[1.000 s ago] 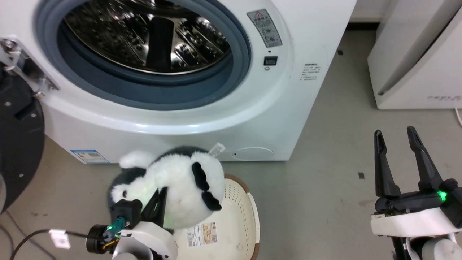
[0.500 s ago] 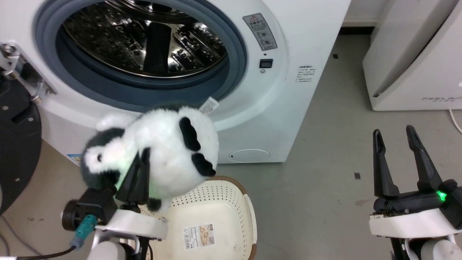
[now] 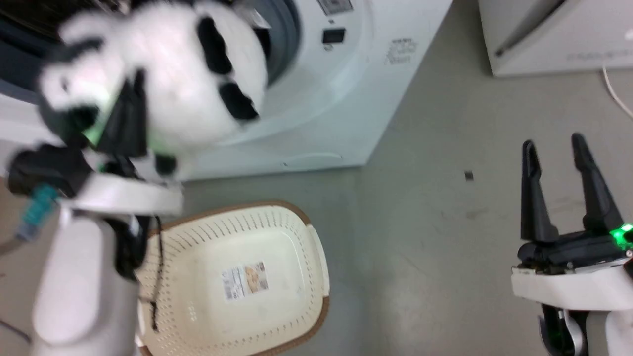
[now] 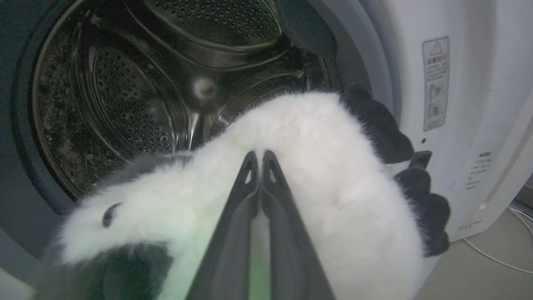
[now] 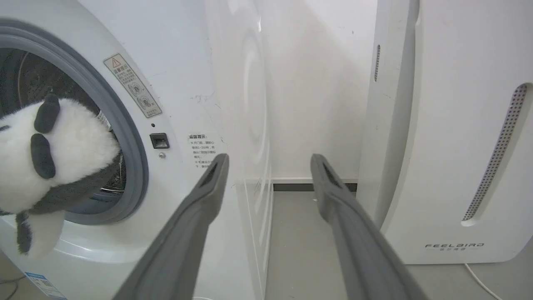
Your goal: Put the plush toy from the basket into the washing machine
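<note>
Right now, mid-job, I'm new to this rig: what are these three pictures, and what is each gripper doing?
The robot has two arms, each ending in a two-fingered gripper. The head view looks down from its head; each wrist view looks along one gripper's fingers. In the left wrist view the left gripper is shut on the plush toy, held up before the washing machine's open drum. The head view shows the basket on the floor, a paper label on its bottom. The right gripper is open, holding nothing; its wrist view looks between the washing machine and a white FEELBIRD appliance.
</note>
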